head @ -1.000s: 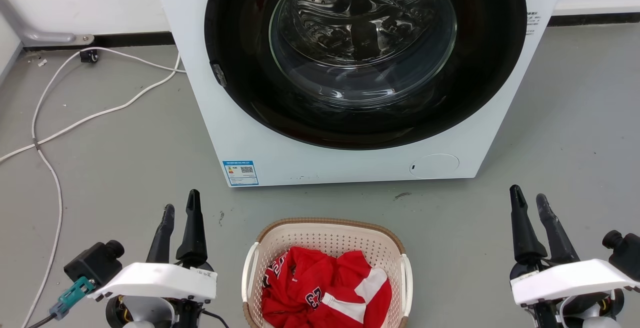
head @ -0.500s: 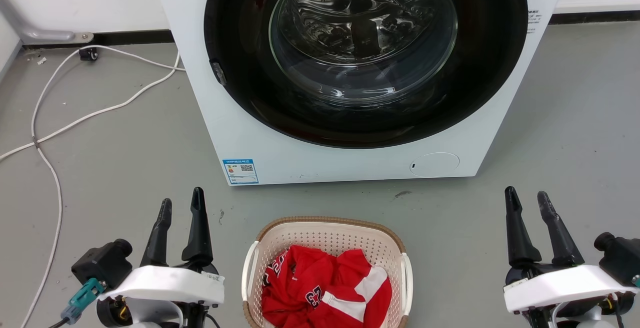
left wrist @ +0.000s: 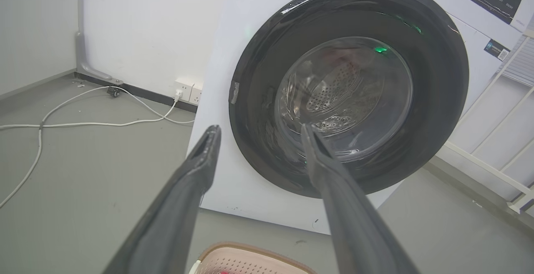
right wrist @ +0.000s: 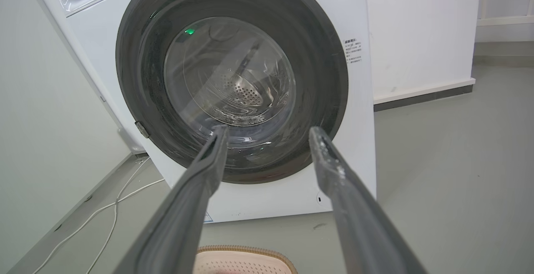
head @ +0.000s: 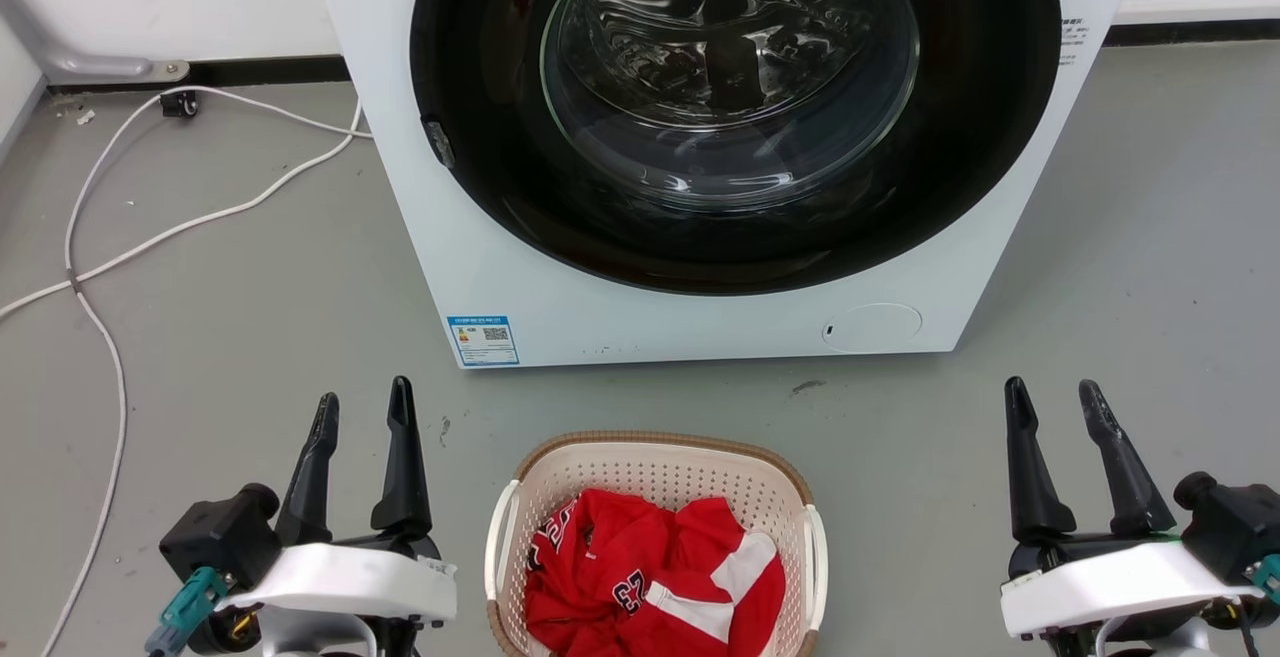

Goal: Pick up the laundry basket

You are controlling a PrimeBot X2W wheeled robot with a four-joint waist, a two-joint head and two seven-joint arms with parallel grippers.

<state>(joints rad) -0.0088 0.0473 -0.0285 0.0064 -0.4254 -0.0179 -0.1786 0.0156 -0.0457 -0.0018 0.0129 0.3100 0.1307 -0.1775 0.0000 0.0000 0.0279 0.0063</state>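
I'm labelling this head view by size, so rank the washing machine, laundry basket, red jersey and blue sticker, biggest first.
1. Washing machine, by far, even cropped at the top.
2. Laundry basket, cut off at the bottom edge.
3. Red jersey, bunched inside the basket.
4. Blue sticker on the machine's front.

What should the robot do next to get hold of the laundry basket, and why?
The left gripper and right gripper are open and touch nothing. They stand one on each side of the laundry basket, which sits on the floor between them with a red garment inside. The next move is probably to bring both inward and down toward its white side handles.
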